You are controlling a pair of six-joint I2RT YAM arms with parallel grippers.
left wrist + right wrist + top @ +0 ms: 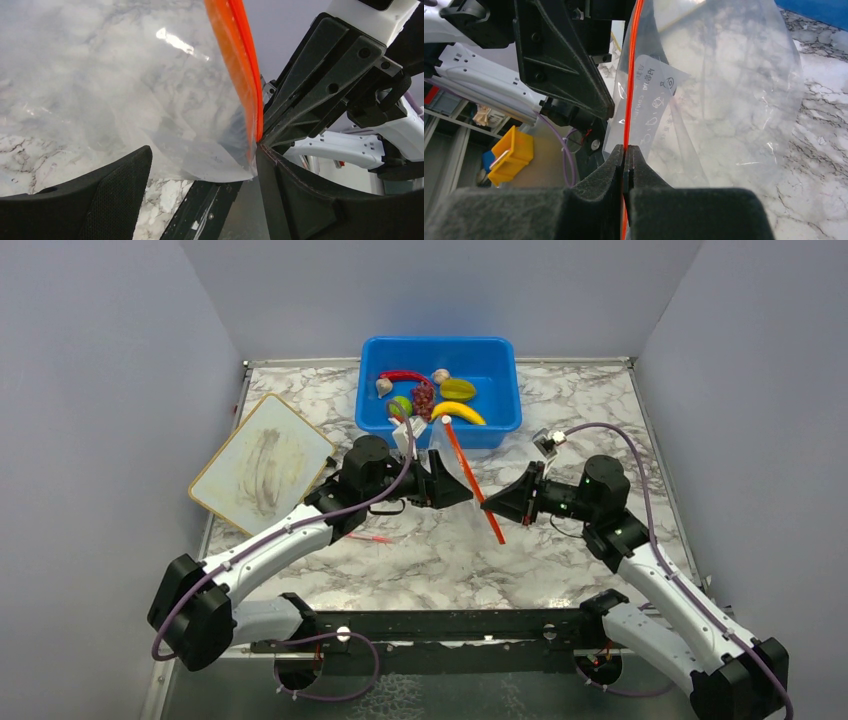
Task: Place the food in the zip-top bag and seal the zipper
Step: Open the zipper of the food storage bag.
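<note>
- One grey-veined marble table [560, 560] bears a rigid blue plastic tub [500, 425] at its far side.
- The clear floppy zip-top bag [734, 90] hangs between the two grippers, just in front of the tub.
- The left gripper [202, 155] holds its jaws wide apart, with the bag's corner between them.
- The right gripper [626, 152] has its jaws pressed together on the orange-red zipper strip [631, 75].
- The toy food [430, 395], with yellow banana [460, 412] and red chili [405, 375], lies in the tub.

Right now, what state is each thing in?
zip-top bag: empty, held up off the table.
right gripper: shut on the zipper.
left gripper: open, straddling the bag's edge.
food: lying in the blue tub.
</note>
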